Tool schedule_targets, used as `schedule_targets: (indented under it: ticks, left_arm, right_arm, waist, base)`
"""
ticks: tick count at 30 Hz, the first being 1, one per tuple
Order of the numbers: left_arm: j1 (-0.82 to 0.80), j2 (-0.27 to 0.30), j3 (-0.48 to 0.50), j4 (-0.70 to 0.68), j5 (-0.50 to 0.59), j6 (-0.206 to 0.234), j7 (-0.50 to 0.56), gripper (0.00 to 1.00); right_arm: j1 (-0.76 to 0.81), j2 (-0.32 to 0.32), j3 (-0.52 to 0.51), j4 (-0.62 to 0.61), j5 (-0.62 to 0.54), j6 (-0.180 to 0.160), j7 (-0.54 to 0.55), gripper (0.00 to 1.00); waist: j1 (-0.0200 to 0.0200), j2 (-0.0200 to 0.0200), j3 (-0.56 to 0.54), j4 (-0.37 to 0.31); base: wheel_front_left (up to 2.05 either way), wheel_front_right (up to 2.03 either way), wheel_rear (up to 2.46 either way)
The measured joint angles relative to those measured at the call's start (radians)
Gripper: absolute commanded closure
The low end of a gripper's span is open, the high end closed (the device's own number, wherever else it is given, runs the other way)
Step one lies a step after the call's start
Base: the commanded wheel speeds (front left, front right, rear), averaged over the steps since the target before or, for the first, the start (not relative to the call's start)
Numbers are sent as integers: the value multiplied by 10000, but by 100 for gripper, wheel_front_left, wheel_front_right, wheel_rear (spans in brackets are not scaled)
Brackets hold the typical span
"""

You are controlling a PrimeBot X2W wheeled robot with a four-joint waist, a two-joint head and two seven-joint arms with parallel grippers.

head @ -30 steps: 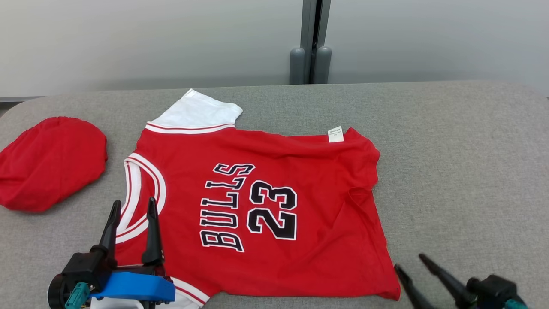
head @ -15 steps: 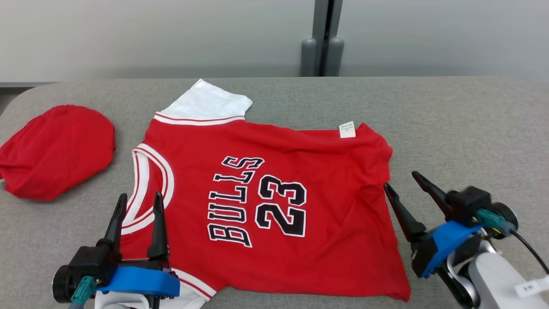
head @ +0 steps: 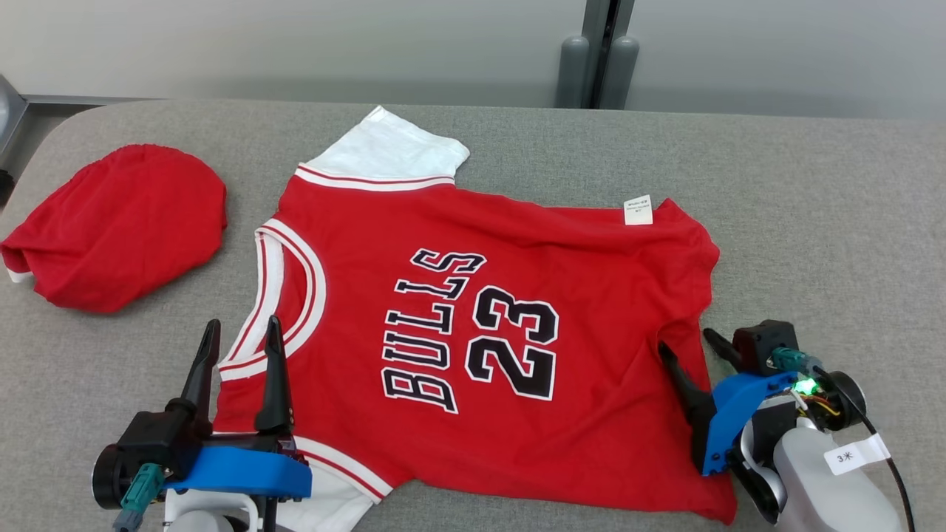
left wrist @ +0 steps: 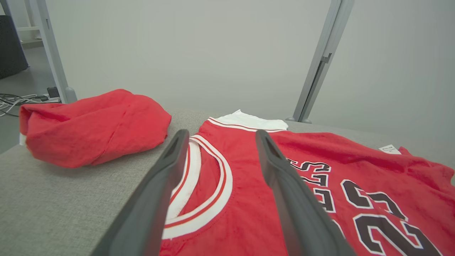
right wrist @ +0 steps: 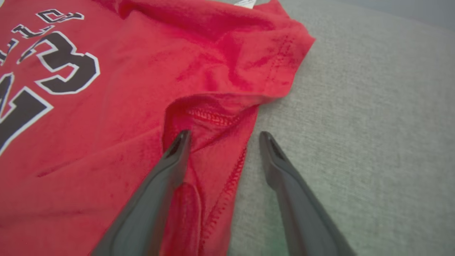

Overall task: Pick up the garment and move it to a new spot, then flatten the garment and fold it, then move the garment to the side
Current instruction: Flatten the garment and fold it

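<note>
Grey woven table (head: 813, 222), fleecy red jersey (head: 591, 295)

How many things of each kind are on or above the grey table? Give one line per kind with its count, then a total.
Spread-out garments: 1, the red jersey
Bunched-up cloths: 1, the red cloth bundle
Grippers: 2, the left gripper and the right gripper, both with fingers apart
Total: 4

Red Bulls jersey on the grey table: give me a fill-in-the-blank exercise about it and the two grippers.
The red jersey with white trim bears the number ____.
The right gripper, open, straddles its edge: one finger over red cloth, the other over the ____ padded table.
The left gripper is ____, gripping nothing.
Missing words: 23; grey; open.
</note>
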Motion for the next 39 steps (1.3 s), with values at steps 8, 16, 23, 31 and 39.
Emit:
schedule_targets:
  ticks: [8,16,23,31,39]
  left_arm:
    - [-169,-2,-8,59,-17,0,0,0]
    - [-225,-8,-59,88,-75,0,0,0]
    - [-220,-10,-44,88,-73,0,0,0]
    - [-201,-12,-36,104,-73,0,0,0]
    - [103,-12,140,178,-2,0,0,0]
  right_arm:
    - [-546,441,144,1329,-138,-13,-105,27]
    - [-1091,322,240,1883,384,15,-353,100]
    - [-1662,-844,-332,2497,558,13,-706,100]
    - [-2003,-1166,-451,3035,713,6,-1072,0]
    - [-1702,-1001,-554,2426,918,4,-1946,0]
  waist:
    - [-1,-1,88,25]
    - [0,0,84,84]
    - [0,0,38,150]
    - [0,0,-28,122]
    - [-1,0,-491,-145]
  base:
    - [0,0,0]
    - [0,0,0]
    - [0,0,0]
    - [0,0,0]
    - [0,0,0]
